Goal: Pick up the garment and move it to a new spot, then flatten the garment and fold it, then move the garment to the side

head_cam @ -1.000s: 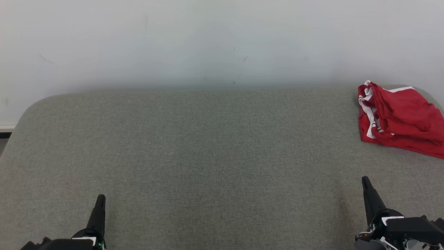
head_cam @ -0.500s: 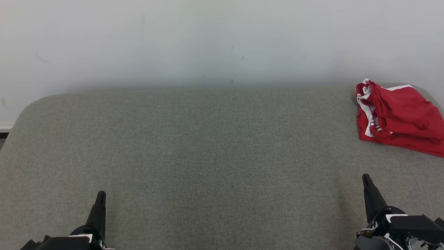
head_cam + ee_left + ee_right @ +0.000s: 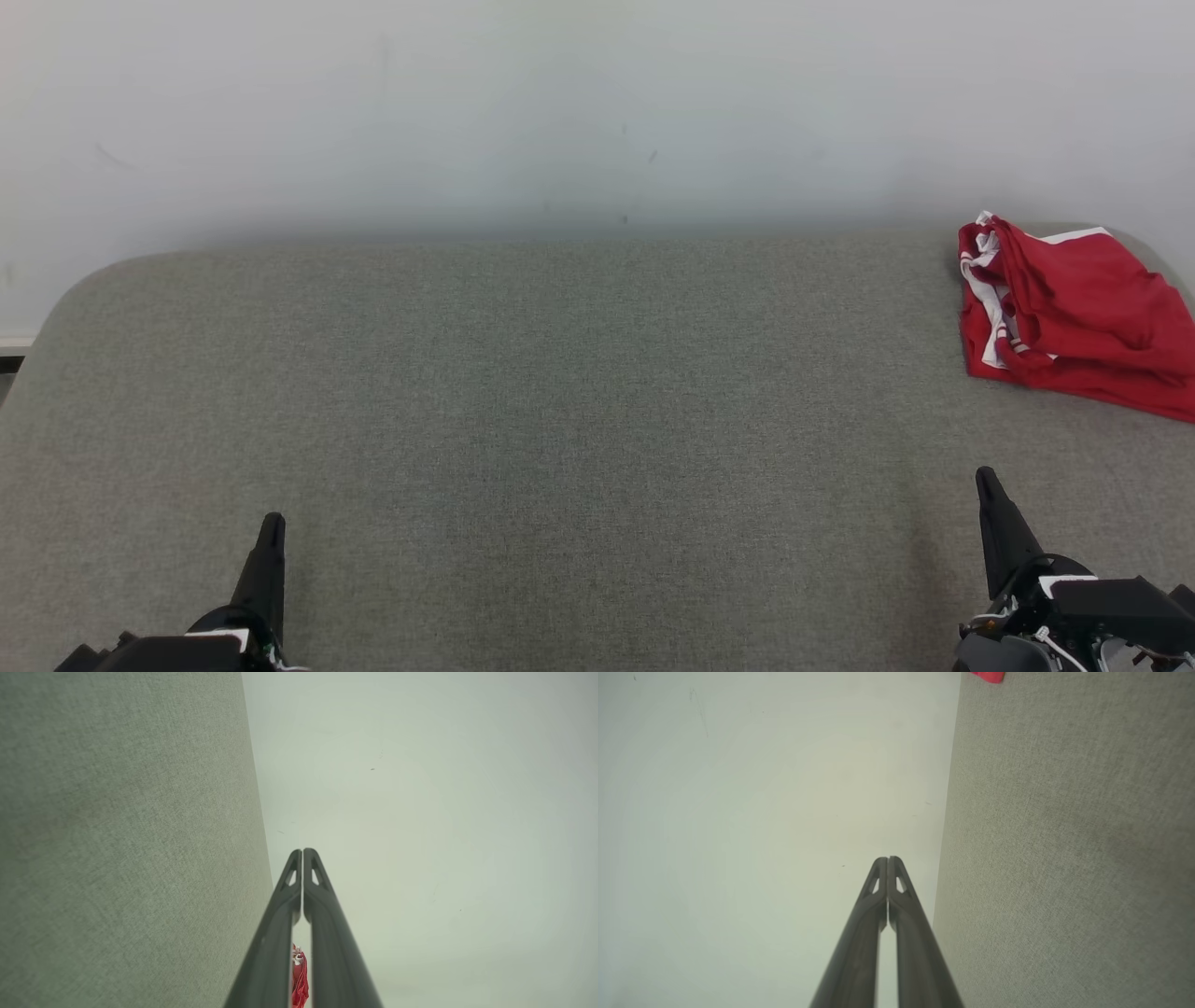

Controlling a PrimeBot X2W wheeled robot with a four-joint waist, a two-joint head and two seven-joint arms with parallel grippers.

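Looking down from the head camera onto a wide grey fabric-covered surface (image 3: 560,392) with rounded far corners, set against a plain pale wall (image 3: 560,112).

Showing a red garment (image 3: 1074,327) with white trim, lying bunched and crumpled at the far right corner of the surface, close to the wall and running off the right edge of the view.

Showing the left gripper (image 3: 271,523) at the lower left, pointing away toward the wall, its two dark fingers pressed together and holding nothing, well apart from the garment.

Showing the right gripper (image 3: 983,478) at the lower right, likewise pinched fully closed and gripping nothing, sitting on the near side of the garment with bare grey fabric lying between the two.

Looking along the left arm's fingers in the left wrist view: meeting at the tips, leaving only a thin slit lower down, and catching a far-off sliver of red cloth through that slit.

Looking along the right arm's fingers in the right wrist view: also touching at the tips, with a scrap of red peeking in at the top edge, resting on the grey fabric.
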